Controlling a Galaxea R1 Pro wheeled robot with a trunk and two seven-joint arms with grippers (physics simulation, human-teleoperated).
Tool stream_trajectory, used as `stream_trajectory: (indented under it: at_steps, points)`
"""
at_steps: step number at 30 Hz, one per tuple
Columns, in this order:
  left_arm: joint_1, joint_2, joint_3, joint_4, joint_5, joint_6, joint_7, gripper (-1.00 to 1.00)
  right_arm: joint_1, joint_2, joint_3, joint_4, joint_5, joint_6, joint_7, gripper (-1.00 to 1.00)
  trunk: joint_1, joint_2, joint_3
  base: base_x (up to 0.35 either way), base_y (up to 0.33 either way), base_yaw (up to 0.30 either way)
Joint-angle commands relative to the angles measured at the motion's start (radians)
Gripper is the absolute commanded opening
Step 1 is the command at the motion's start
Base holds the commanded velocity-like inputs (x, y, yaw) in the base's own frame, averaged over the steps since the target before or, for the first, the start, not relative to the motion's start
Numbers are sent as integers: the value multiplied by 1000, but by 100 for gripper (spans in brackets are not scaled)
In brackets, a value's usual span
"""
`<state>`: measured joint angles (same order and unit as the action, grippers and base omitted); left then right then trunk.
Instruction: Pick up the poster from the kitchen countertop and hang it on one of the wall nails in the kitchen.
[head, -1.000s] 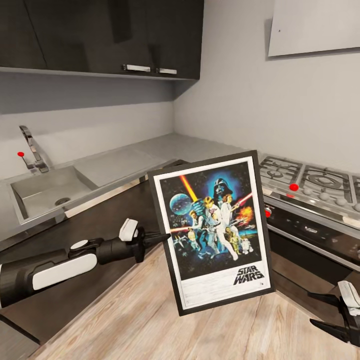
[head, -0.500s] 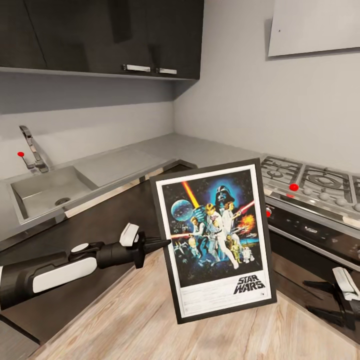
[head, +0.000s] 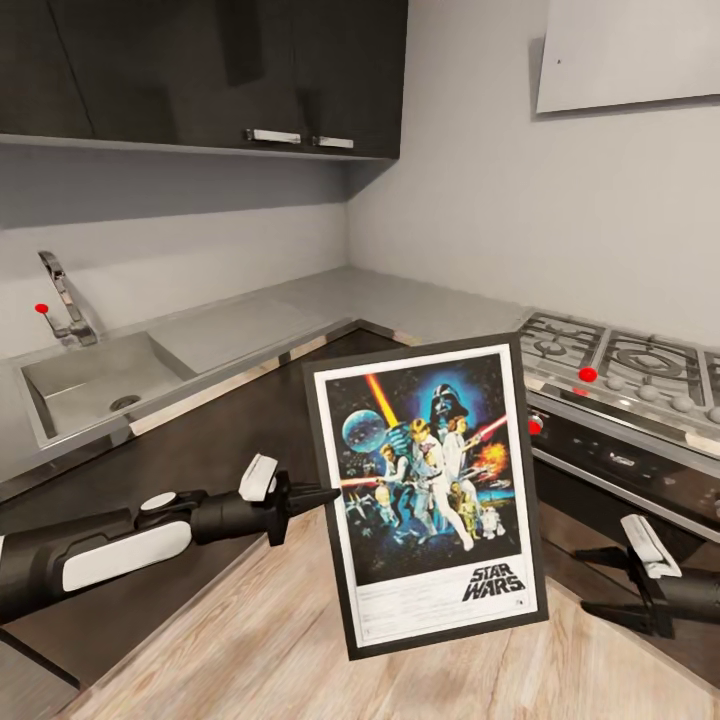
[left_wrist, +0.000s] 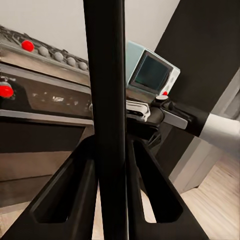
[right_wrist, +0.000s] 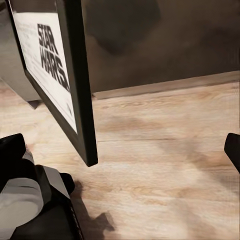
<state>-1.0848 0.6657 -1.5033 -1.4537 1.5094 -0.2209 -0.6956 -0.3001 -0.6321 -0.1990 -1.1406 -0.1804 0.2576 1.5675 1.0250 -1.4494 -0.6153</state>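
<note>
Nearest me, at about 8 o'clock in the head view: my left gripper (head: 322, 494), fingers clamped on the left edge of the poster (head: 428, 486). In the left wrist view the black frame edge (left_wrist: 107, 100) runs straight up between the two fingers (left_wrist: 65, 195), which press it from both sides.

At 6 o'clock: the poster, held clear of the wooden floor (head: 270, 640), upright with a slight tilt, artwork facing me, "STAR WARS" logo at its lower right. It is off the kitchen countertop (head: 330, 300) and in front of the cabinet corner.

At 4 o'clock: my right gripper (head: 615, 585), low, just beside the poster's lower right corner but apart from it, fingers spread and holding nothing. In the right wrist view the poster's bottom corner (right_wrist: 75, 100) hangs above the floor (right_wrist: 165, 160), one fingertip (right_wrist: 233, 148) at the far edge.

At 10 o'clock: inset sink (head: 90, 380) with tap (head: 65, 295), and a red marker (head: 41, 309) on the end of the tap's lever.

At 2 o'clock: gas hob (head: 625, 365) with a red marker (head: 588, 374) at its front edge, oven front (head: 620, 465) below.

At 12 o'clock, farthest: dark wall cabinets (head: 200, 75) above the grey countertop corner.
</note>
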Motion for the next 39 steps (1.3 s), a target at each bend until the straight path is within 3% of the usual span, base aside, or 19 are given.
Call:
stream_trajectory:
  at_steps: [1, 9, 15, 20, 39]
  points:
    - [-3, 1, -5, -1, 6, -8, 1, -100, -1, 0, 2, 0, -2, 12, 3, 100, 0, -1, -1, 0, 0, 0]
    - [-3, 2, -6, 0, 6, -8, 1, -100, -2, 5, 11, -5, -1, 16, 3, 100, 0, -1, -1, 0, 0, 0]
    - [-3, 2, -6, 0, 6, -8, 1, -100, -2, 7, 80, -5, -1, 16, 3, 100, 0, -1, -1, 0, 0, 0]
    - [-3, 2, -28, 0, 6, -8, 1, -100, -2, 8, 99, -5, -2, 16, 3, 100, 0, -1, -1, 0, 0, 0]
    - [-3, 2, -37, 1, 6, -9, 1, -100, -2, 9, 103, -5, -2, 15, 3, 100, 0, -1, -1, 0, 0, 0]
